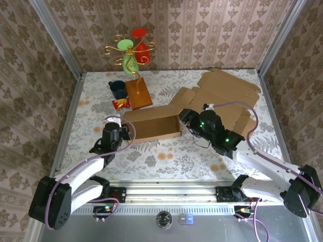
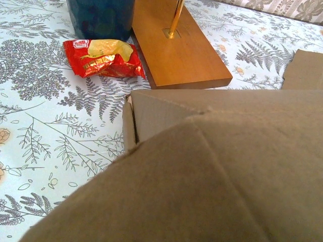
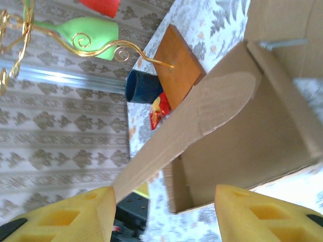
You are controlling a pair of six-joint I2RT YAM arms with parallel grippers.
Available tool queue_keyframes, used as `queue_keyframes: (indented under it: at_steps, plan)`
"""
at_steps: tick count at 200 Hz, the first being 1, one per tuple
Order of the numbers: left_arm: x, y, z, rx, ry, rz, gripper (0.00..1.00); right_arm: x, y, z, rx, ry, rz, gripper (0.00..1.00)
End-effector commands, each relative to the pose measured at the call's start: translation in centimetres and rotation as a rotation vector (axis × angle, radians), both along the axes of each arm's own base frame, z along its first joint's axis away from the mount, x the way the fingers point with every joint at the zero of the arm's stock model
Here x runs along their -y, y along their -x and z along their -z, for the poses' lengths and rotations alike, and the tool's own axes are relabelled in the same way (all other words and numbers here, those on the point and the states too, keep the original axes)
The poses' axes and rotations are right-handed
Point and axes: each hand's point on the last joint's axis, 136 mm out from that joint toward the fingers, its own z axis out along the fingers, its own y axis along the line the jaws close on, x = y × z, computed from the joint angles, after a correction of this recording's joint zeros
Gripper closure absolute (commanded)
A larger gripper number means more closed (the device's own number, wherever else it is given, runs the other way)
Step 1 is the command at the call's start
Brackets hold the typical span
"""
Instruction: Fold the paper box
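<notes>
Cardboard flap (image 3: 202, 111) of paper box (image 1: 155, 129) is beyond open jaws of right gripper (image 3: 164, 214). Left gripper (image 1: 125, 132) closed at box's left end. Tray walls stand; lid panel (image 1: 227, 91) slants up, yet to fold.

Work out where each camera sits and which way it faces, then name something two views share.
Top external: above and behind the robot, looking down; left arm and right arm reach the cardboard box.
Left wrist: low at the box's left end, facing the far side past snack packet and wooden base.
Right wrist: at the box's right end, facing left across its inside; the open right end effector frames the bottom.
Both wrist views show the blue cup.
</notes>
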Motion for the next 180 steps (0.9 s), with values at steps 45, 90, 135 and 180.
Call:
queue_keyframes:
  at_steps: [45,90,135,180]
  plan:
    - [0.3,-0.3,-0.6,0.001,-0.014,0.010,1.00,-3.9,-2.5,-1.0,-0.128,-0.259,0.117,0.50]
    - [0.3,-0.4,-0.6,0.002,-0.019,0.012,1.00,-4.8,-2.7,0.6,-0.184,-0.237,0.116,0.65]
    - [0.4,-0.4,-0.6,-0.001,-0.023,0.018,1.00,-5.0,-3.0,2.0,-0.213,-0.221,0.132,0.69]
    - [0.5,-0.3,-0.8,-0.001,-0.023,0.024,1.00,-5.4,-3.2,1.9,-0.216,-0.233,0.127,0.57]
